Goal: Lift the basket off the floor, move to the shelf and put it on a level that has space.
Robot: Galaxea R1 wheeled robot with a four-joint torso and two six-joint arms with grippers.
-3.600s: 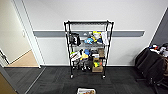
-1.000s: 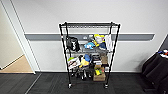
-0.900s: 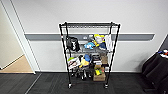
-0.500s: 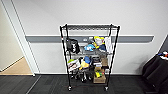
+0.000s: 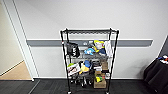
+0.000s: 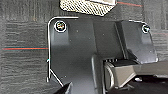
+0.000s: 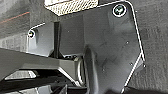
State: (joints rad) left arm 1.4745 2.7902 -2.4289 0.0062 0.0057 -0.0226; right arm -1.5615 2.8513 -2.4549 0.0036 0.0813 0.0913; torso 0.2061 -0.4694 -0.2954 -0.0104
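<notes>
Room: white wall [image 5: 100,15] with a grey rail [image 5: 45,42] running across it, a pale door frame [image 5: 18,37] to one side with light tan wood flooring [image 5: 15,73] beyond it, and dark carpet [image 5: 45,87] in front.
Basket: cream-white woven basket [image 6: 86,6] sits on the dark striped floor [image 6: 22,32]; in the left wrist view one edge of it shows just past the robot's dark plate, and in the right wrist view the same woven edge [image 7: 71,6] shows past that arm's plate.
Grippers: the fingers cannot be made out in either wrist view, so whether either one is released or clenched cannot be told; nothing shows the basket being grasped.
Floor marks: a thin red line [image 6: 22,48] crosses the carpet beside the left wrist plate.
Shelf: black wire rack [image 5: 89,60] stands against the wall, centred in the head view, on the dark carpet.
Top level: topmost wire tier [image 5: 88,31] between the post tips looks bare.
Lower tiers: a black bag [image 5: 73,49] hangs at the left post; blue, yellow and white soft items [image 5: 97,47] crowd the tier beside it; brown cardboard boxes [image 5: 100,75] sit lower on the right, with more coloured toys [image 5: 83,67] to their left.
Right edge: a dark draped shape [image 5: 157,75] with small coloured items on top stands well apart from the rack.
</notes>
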